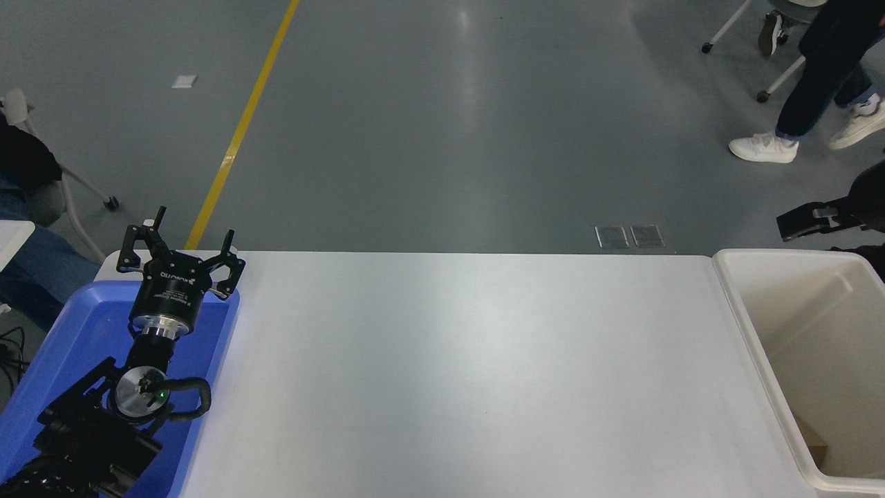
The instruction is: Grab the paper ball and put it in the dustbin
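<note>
The cream-white dustbin [733,304] stands at the table's right end. No tan paper ball shows in it or on the table; only a small brown scrap [816,453] lies in the bin's near left bottom corner. My right gripper [795,225] comes in from the right edge and hangs above the bin's far rim, with nothing visible in it. My left gripper [181,245] is parked open at the lower left, over the blue tray.
A shallow blue tray [76,325] sits at the table's left end under my left arm. A person's legs in white shoes [764,146] are on the floor at the top right, beyond the table. Chairs stand at the far left and top right.
</note>
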